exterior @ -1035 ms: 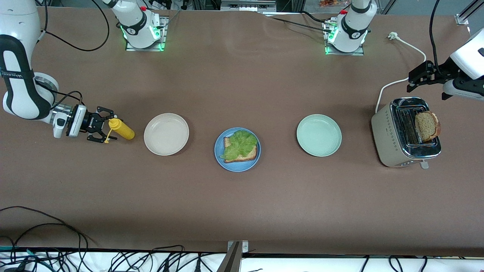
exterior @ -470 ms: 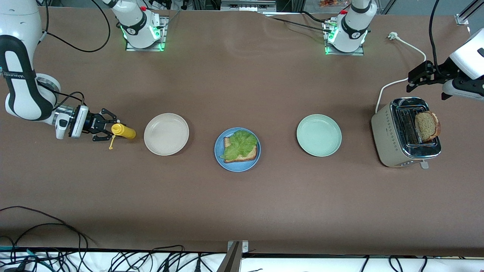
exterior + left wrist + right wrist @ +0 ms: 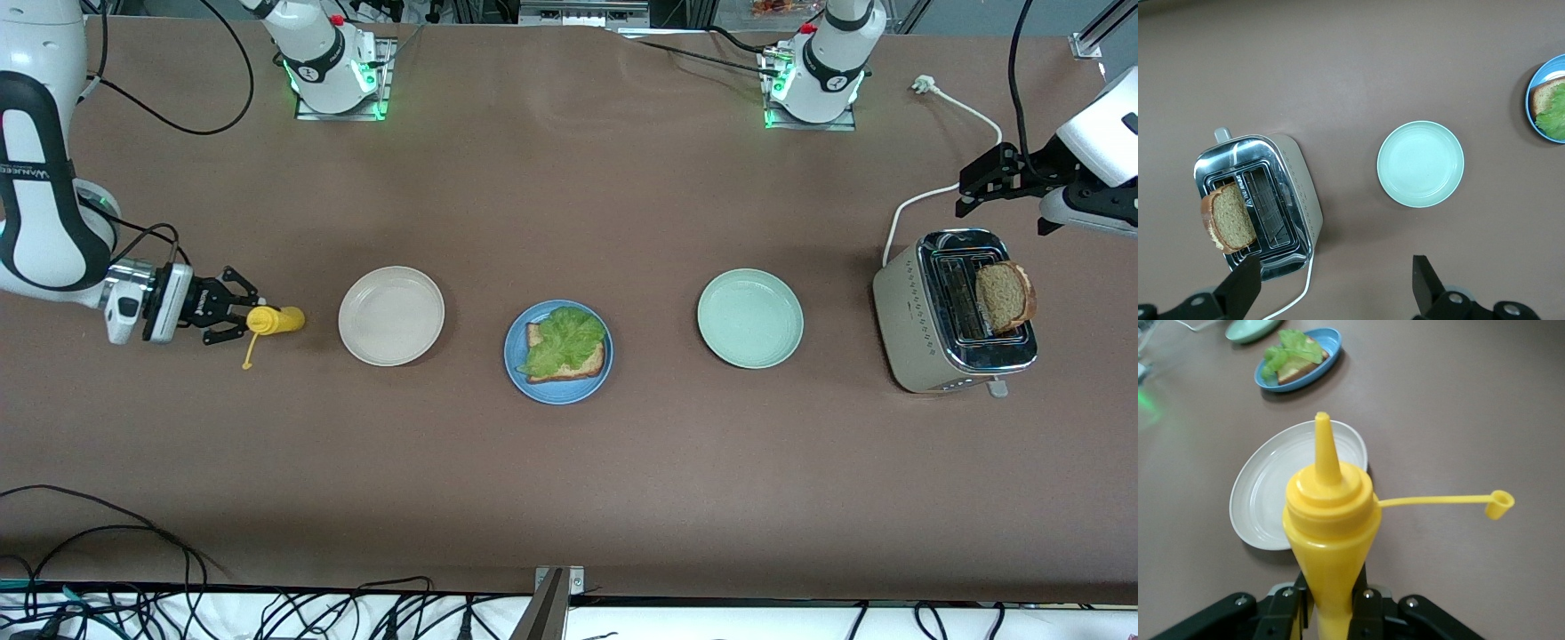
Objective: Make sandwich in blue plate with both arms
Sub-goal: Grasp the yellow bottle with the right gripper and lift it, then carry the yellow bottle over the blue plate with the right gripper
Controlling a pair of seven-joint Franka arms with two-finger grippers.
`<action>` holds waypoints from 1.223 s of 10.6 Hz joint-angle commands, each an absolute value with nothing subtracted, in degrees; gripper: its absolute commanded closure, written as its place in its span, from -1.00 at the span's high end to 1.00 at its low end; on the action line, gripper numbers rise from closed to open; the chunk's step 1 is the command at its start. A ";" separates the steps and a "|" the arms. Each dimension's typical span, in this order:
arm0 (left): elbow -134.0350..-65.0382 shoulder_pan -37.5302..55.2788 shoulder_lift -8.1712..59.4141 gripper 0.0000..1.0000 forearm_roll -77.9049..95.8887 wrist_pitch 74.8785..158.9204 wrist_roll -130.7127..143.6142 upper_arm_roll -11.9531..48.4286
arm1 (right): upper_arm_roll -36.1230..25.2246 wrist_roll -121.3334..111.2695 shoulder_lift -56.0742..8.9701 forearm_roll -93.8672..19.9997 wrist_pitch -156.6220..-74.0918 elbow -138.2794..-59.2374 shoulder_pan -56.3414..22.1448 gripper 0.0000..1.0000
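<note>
Lettuce-topped brown bread (image 3: pixel 565 348) lay on the round blue plate (image 3: pixel 518 373) mid-worktop while the right gripper (image 3: pixel 233 316), newly clamped on the yellow squeeze bottle (image 3: pixel 275 320) near the worktop's right-arm end, promised sauce next, the left gripper (image 3: pixel 1003 185) waiting wide over the silver toaster (image 3: pixel 925 342).

Lettuce (image 3: pixel 562 340) on bread (image 3: pixel 569 360) in plate (image 3: pixel 515 373), slice (image 3: pixel 1005 297) in toaster (image 3: pixel 916 329)

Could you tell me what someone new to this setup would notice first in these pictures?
Probably the yellow squeeze bottle, cap dangling on its strap, gripped by the right gripper beside the beige plate at the right arm's end. Next, the blue plate mid-table, with lettuce on bread. Then the bread slice standing up out of the toaster, under the open left gripper.
</note>
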State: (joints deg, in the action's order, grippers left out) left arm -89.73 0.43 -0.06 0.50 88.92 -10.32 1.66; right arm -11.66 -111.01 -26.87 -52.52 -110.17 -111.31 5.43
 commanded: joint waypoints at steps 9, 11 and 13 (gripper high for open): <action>-90.70 0.70 -1.32 1.00 -1.05 89.47 -9.58 1.85 | -11.43 -56.56 -28.03 -7.07 -109.25 -85.44 -21.68 -0.45; -90.62 0.70 -1.23 1.00 -0.97 89.47 -9.58 1.85 | -11.43 -48.12 -29.00 0.14 -109.51 -84.56 -27.30 -0.45; -90.62 0.70 -1.23 1.00 -0.97 89.47 -9.67 1.85 | -11.43 -40.21 -29.96 7.35 -109.34 -83.33 -32.23 -0.45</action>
State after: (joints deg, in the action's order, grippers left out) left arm -89.74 0.53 -0.18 0.44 88.94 -10.32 1.68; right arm -10.70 -47.87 -27.80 0.50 -110.16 -86.75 -27.54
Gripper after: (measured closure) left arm 0.000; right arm 0.727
